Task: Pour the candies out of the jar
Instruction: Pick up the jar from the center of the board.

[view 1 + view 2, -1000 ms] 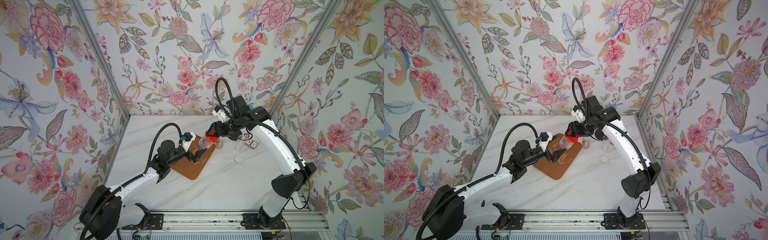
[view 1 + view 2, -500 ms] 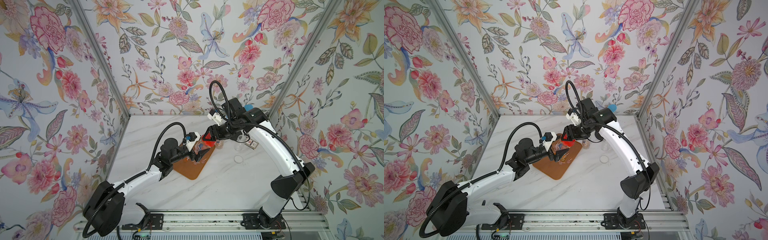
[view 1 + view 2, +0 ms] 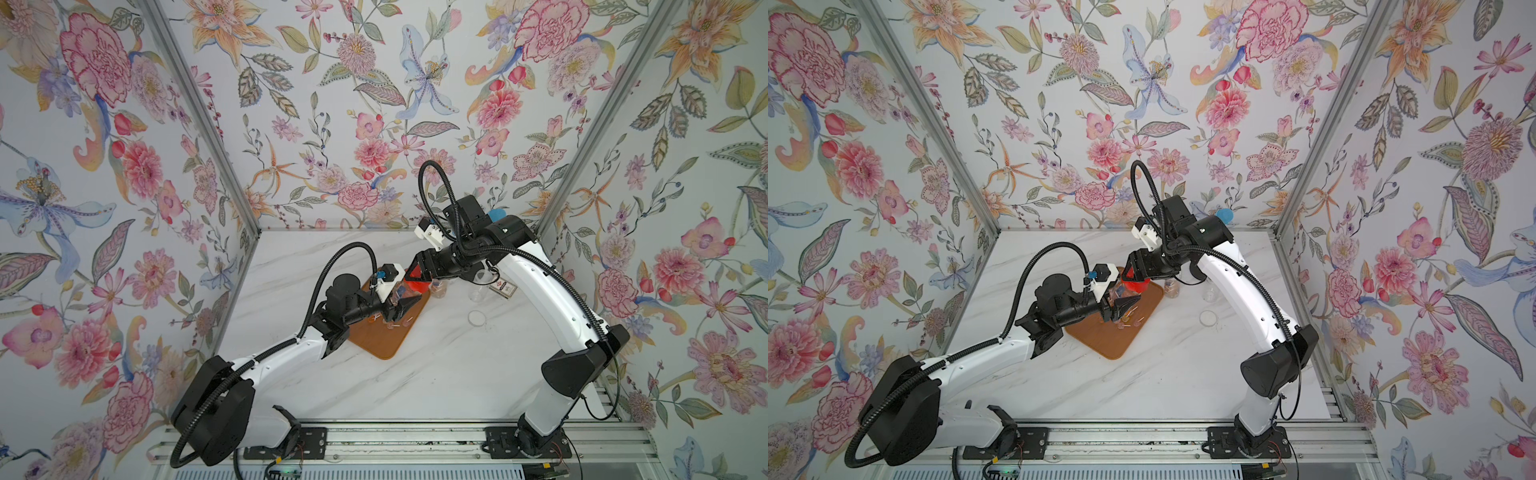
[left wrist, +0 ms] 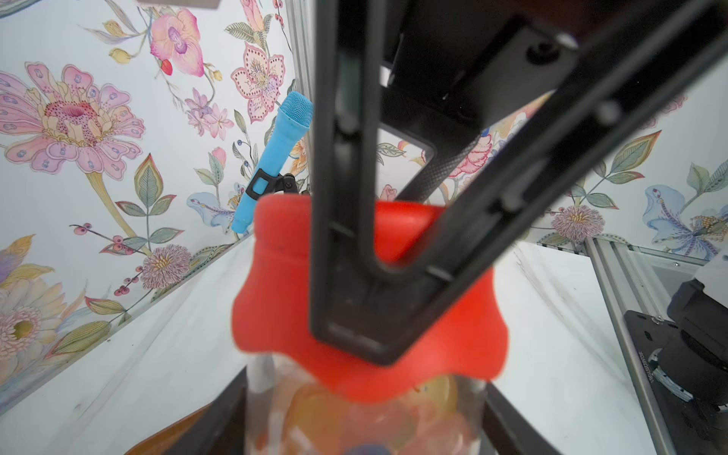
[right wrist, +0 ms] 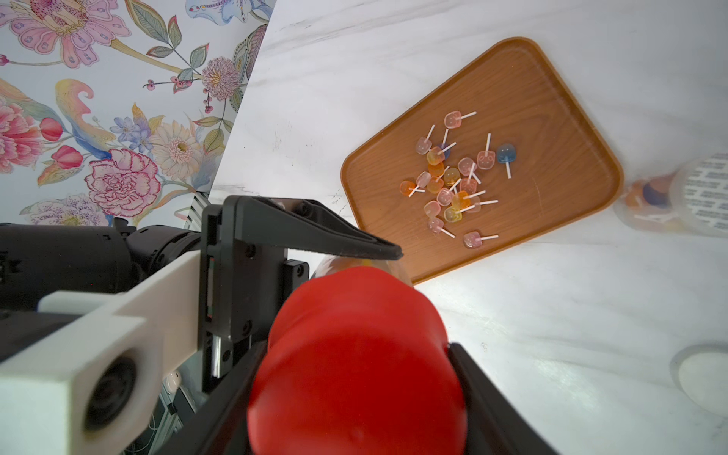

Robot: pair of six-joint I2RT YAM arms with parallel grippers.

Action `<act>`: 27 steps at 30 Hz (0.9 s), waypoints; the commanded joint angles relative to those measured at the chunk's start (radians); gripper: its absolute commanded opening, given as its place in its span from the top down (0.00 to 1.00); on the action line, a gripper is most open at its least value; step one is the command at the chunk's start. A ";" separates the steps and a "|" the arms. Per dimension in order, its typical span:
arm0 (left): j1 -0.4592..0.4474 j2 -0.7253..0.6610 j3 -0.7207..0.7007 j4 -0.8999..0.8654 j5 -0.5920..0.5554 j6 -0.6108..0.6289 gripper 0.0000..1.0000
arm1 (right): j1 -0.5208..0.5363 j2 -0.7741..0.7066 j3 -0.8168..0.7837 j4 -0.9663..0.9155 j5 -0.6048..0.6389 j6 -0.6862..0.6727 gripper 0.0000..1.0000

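Right claw (image 5: 360, 342) clamps the glossy red lobed lid (image 5: 354, 386); left claw (image 4: 364, 409) closes on the clear round jar (image 4: 315, 425)

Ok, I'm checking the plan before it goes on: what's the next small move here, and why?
Probably the left gripper should finish closing on the jar, then the right gripper should let go of the red lid. The lid still caps the jar, candies are still inside, and the left gripper is still closing, so it needs a firm hold before the right one lets go.
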 commanded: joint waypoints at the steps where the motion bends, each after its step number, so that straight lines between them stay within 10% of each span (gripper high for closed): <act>1: 0.004 -0.011 0.021 0.003 -0.049 -0.012 0.36 | 0.017 -0.023 0.019 -0.033 -0.031 -0.002 0.52; 6: 0.005 -0.043 0.015 -0.018 -0.096 -0.018 0.47 | 0.018 -0.037 0.004 -0.001 -0.031 0.012 0.44; 11: 0.004 -0.075 0.006 -0.007 -0.131 -0.037 0.68 | 0.018 -0.067 -0.020 0.080 -0.014 0.043 0.00; 18: 0.005 -0.070 -0.022 0.059 -0.227 -0.053 1.00 | -0.031 -0.208 -0.272 0.472 0.069 0.118 0.00; 27: 0.005 -0.001 0.006 0.094 -0.298 -0.131 1.00 | -0.045 -0.304 -0.587 0.901 0.121 0.164 0.00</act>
